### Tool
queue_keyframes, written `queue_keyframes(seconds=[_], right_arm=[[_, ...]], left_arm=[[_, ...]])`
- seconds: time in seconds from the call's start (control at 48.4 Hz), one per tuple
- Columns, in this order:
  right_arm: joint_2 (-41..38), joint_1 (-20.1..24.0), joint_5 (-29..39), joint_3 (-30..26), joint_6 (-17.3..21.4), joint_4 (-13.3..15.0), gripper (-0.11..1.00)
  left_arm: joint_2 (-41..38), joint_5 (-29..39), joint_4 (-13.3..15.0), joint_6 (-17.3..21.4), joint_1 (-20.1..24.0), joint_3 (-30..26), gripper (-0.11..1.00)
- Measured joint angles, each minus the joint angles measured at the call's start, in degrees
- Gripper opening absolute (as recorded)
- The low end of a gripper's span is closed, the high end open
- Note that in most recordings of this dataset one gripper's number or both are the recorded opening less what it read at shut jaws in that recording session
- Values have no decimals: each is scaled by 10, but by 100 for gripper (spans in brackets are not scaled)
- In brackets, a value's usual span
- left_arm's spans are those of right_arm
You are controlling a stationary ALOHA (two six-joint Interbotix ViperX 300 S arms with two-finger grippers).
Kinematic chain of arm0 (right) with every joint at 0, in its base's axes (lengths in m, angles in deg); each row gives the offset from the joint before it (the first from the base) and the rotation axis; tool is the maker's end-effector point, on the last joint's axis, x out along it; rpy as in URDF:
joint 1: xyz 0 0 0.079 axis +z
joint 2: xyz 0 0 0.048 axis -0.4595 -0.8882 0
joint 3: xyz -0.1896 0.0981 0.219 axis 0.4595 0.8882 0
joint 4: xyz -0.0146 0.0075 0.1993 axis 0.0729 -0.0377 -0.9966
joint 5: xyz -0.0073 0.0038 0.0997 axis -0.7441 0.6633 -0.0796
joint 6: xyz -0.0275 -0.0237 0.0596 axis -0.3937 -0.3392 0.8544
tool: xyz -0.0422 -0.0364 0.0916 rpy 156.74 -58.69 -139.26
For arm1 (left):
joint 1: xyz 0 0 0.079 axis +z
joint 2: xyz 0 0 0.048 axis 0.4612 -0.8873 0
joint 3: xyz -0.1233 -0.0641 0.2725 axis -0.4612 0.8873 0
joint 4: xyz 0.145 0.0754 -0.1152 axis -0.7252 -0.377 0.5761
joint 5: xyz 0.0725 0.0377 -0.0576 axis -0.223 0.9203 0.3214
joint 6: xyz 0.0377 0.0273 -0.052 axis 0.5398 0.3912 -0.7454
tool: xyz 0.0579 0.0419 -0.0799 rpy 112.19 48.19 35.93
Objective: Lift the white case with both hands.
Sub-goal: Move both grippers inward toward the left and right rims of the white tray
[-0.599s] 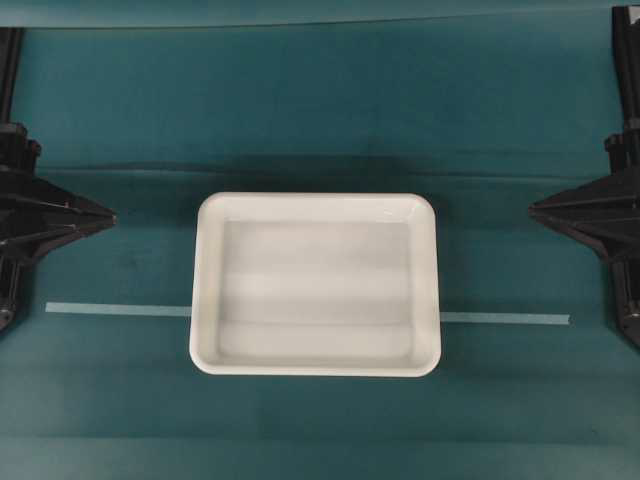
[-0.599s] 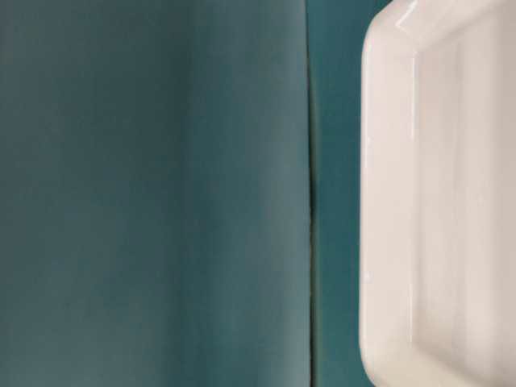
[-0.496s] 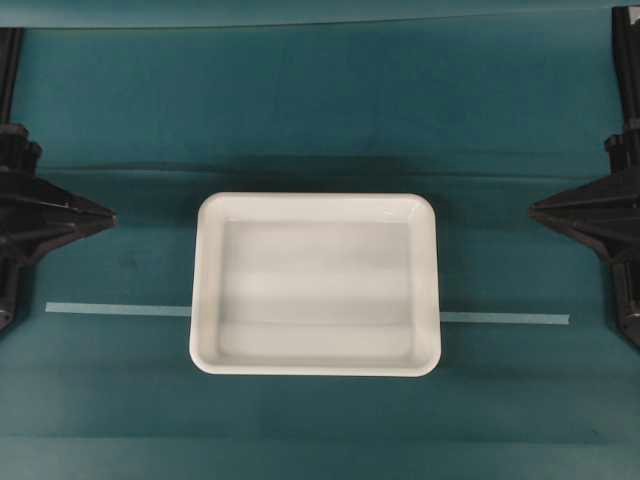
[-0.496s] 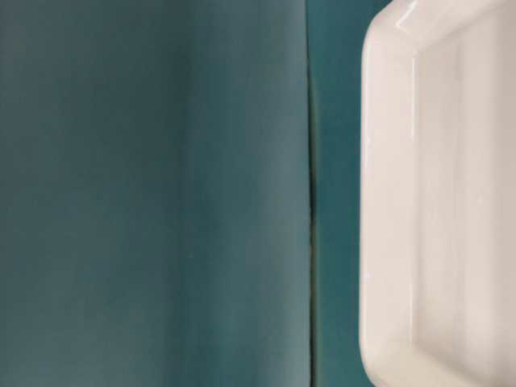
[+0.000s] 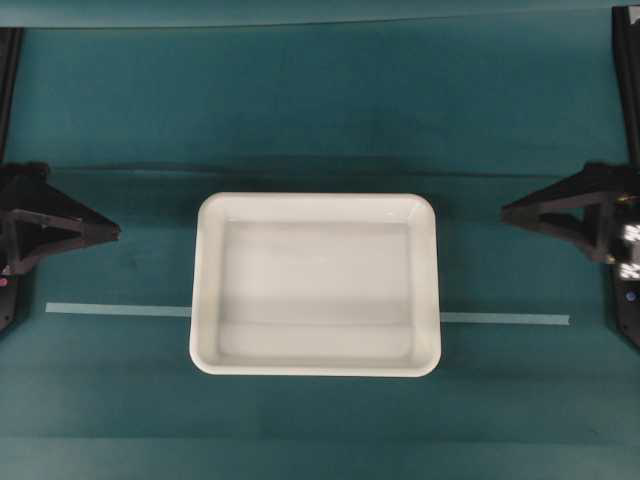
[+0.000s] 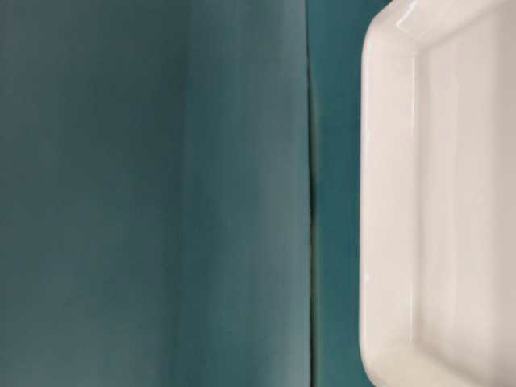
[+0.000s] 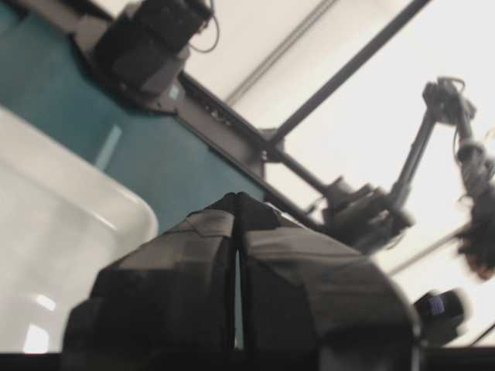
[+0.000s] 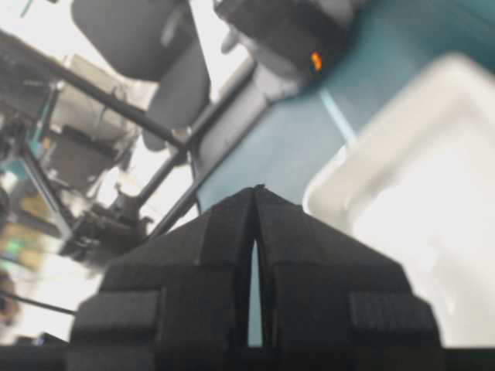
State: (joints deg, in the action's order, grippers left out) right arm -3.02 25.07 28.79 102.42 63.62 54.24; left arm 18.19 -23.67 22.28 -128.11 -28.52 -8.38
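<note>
The white case [image 5: 315, 284] lies flat in the middle of the teal table, empty. It also shows in the table-level view [image 6: 439, 193], in the left wrist view [image 7: 54, 255] and in the right wrist view [image 8: 425, 209]. My left gripper [image 5: 115, 232] is shut and empty, well left of the case, its tips pointing at it; it also shows in the left wrist view [image 7: 237, 202]. My right gripper [image 5: 505, 212] is shut and empty, well right of the case; it also shows in the right wrist view [image 8: 256, 193]. Neither touches the case.
A pale tape strip [image 5: 115, 309] runs across the table under the case and comes out on the right [image 5: 505, 319]. A fold line [image 5: 120, 168] crosses the cloth behind the case. Arm mounts stand at both table ends.
Both grippers have moved: the left one has shifted down and slightly right, the right one has come in towards the case. The case has not moved.
</note>
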Motion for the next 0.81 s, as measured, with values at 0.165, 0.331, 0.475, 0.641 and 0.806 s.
queue_keyframes(seconds=[0.165,0.331,0.475,0.641,0.806], right_arm=[[-47,-5,18,0,87,-4,1],[-101,-18,21,11,171,-4,1],[-142,-20,21,25,243,-4,1],[-162,-20,21,32,275,-5,1],[-171,-20,21,35,276,-4,1]], left_arm=[[-18,31,0,-118,1,0,-2],[-56,75,0,-175,4,0,-3],[-94,88,1,-223,26,0,-3],[-131,91,0,-230,36,6,-2],[-164,91,0,-232,36,10,2]])
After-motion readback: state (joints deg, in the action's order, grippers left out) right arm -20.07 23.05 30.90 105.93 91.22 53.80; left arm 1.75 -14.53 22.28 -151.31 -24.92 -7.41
